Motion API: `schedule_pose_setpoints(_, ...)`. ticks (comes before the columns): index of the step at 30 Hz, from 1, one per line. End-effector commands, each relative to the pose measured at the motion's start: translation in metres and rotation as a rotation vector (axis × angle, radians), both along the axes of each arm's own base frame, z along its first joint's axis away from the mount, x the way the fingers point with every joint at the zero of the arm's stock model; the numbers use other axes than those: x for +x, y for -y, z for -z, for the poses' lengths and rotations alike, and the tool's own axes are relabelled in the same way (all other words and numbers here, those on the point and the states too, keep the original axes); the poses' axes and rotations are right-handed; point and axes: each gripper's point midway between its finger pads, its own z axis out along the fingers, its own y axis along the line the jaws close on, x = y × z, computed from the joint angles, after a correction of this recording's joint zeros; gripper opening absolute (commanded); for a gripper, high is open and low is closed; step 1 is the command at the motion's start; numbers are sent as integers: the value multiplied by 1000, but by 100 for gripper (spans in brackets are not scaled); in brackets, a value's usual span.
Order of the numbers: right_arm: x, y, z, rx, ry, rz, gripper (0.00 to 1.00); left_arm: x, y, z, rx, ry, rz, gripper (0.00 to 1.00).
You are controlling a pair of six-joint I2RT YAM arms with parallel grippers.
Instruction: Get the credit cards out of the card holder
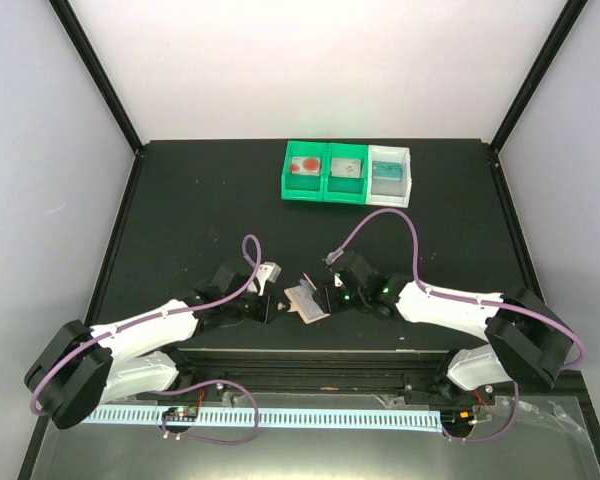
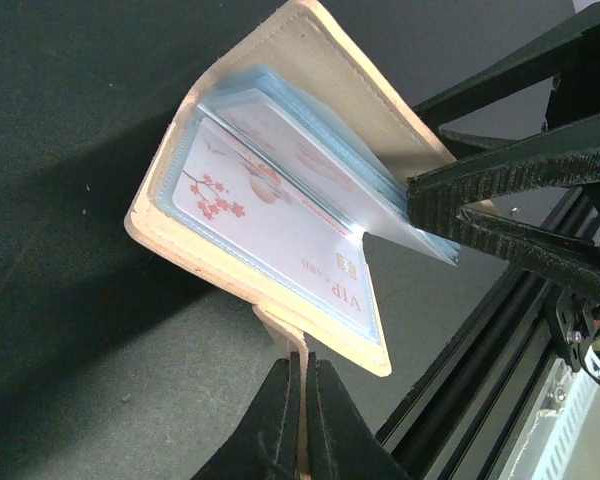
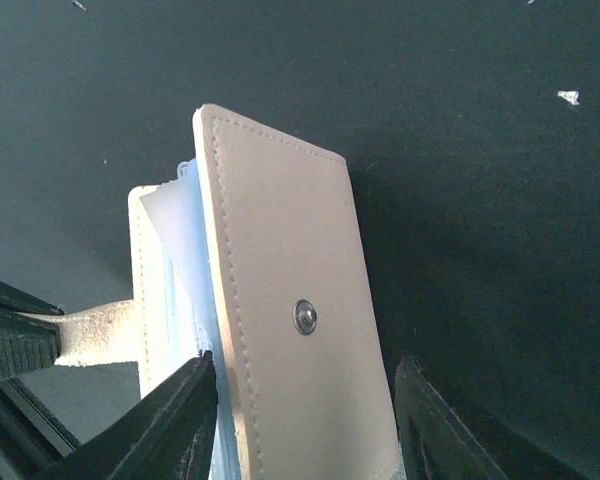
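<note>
Holder (image 1: 307, 300) hangs open over table (image 1: 200, 200) between the arms, cards (image 2: 280, 220) in its sleeves; left gripper (image 2: 302, 372) pinched tight on side tab (image 2: 282, 335); right gripper (image 3: 305, 400) jaws half-spread astride one cover, grip cannot tell.

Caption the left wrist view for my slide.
Left claw shut on the open card holder's tab; right claw at the sleeved cards.
</note>
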Motion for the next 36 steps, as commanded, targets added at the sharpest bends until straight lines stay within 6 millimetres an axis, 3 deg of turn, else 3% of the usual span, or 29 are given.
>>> schedule_pose_setpoints(1, -1, -1, -4, 18, 12, -5, 50, 1, -4, 1, 15, 19, -3, 1)
schedule_pose_setpoints(13, 0, -2, -11, 34, 20, -2, 57, 1, -5, -1, 12, 28, -3, 2)
schedule_pose_setpoints(25, 5, 0, -2, -8, 16, 21, 39, 0, -7, 4, 21, 24, -8, 2)
schedule_pose_setpoints(31, 4, 21, 12, -71, 6, 95, 17, 4, -22, 16, 92, -2, -71, 2)
schedule_pose_setpoints(36, -10, 33, 34, -52, -59, 143, 12, 8, -33, 20, 101, -26, -121, 13)
